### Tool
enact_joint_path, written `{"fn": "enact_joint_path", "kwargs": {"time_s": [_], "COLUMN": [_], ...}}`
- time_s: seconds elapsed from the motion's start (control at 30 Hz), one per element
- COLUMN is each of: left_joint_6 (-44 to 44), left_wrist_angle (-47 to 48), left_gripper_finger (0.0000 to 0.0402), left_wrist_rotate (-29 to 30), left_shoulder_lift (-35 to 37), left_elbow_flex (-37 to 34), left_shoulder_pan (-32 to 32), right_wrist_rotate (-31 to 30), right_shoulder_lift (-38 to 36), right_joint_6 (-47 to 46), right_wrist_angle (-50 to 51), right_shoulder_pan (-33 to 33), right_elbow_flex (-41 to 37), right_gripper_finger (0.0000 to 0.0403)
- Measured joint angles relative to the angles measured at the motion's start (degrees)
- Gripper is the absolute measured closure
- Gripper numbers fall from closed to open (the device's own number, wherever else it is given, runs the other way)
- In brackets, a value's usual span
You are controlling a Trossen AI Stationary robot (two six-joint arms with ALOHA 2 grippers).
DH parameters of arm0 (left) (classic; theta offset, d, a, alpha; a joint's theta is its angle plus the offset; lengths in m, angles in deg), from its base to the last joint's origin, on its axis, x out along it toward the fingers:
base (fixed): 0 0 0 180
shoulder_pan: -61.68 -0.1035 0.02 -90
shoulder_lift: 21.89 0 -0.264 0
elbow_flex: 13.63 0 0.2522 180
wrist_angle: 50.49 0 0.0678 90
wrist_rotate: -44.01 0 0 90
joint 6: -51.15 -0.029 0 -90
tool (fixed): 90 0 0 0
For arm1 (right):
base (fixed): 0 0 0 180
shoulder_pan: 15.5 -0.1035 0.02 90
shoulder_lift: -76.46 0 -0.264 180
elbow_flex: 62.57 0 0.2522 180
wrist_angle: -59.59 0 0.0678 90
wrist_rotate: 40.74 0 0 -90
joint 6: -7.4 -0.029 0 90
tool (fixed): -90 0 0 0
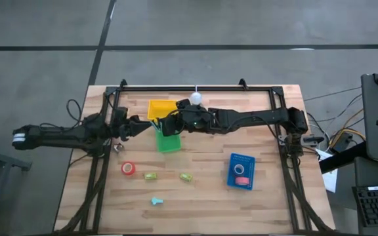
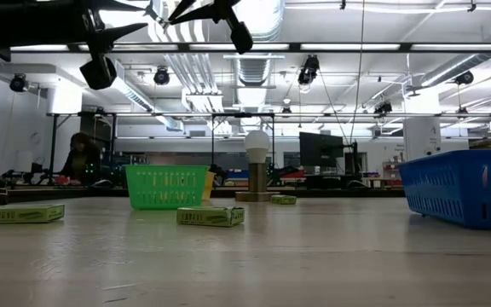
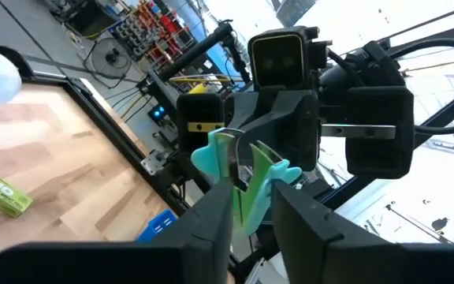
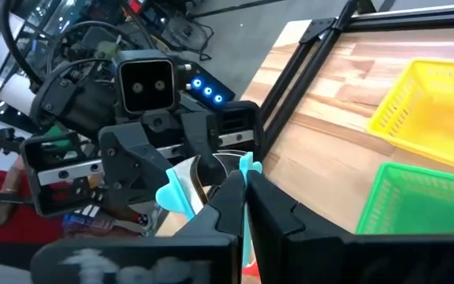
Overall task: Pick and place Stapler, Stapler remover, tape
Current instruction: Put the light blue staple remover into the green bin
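Observation:
A teal stapler remover (image 3: pixel 247 177) with metal jaws hangs in the air between my two grippers, near the yellow tray's front left corner. My right gripper (image 4: pixel 243 197) reaches across from the table's right and is shut on it. My left gripper (image 3: pixel 252 225) faces it from the left, its fingers closed in on the remover's lower part. A second teal remover (image 1: pixel 156 201) lies near the front edge. A red tape roll (image 1: pixel 128 168) lies flat on the table, and another (image 1: pixel 241 170) is in the blue tray (image 1: pixel 241 159). Two flat yellow-green boxes (image 1: pixel 151 176) (image 1: pixel 186 177) lie on the table. My left gripper has the remover's greenish lower part (image 3: pixel 251 207) between its two fingers, coming nearly level from the table's left. The remover is clear of the table, its teal wings spread beyond the fingertips. My right gripper pinches a thin part of the remover between its shut fingers, with a teal tip (image 4: pixel 250 167) poking out past the fingertips. It comes from the table's right, slanting slightly down. The fingers hide the place of contact itself.
A green tray (image 1: pixel 169 141) sits just below the grippers, beside the yellow one. A lamp with a white bulb (image 1: pixel 195 99) stands at the far edge. A black frame (image 1: pixel 195 88) borders the table's far, left and right sides.

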Motion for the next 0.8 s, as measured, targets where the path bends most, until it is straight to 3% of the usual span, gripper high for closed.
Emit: {"fn": "enact_joint_path", "kwargs": {"time_s": [0.37,0.67,0.8], "left_joint_6": [-0.03,-0.45,-0.44], "left_wrist_angle": [0.06,-0.02,0.13], "left_gripper_finger": [0.0395,0.0398,0.0399], "left_wrist_rotate": [-0.37,-0.44,-1.92], "left_shoulder_lift": [-0.07,-0.07,0.02], "left_elbow_flex": [0.0,0.0,0.0], "left_shoulder_pan": [0.0,-0.02,-0.05], "right_wrist_rotate": [0.23,0.92,3.44], "right_shoulder_lift": [1.25,0.77,-1.07], "right_joint_6": [-1.6,0.31,0.87], "right_wrist_angle": [-0.54,0.7,6.83], "right_shoulder_pan": [0.0,0.23,0.75], "right_elbow_flex": [-0.06,-0.06,-0.05], "right_gripper_finger": [0.0394,0.0391,0.0363]}}
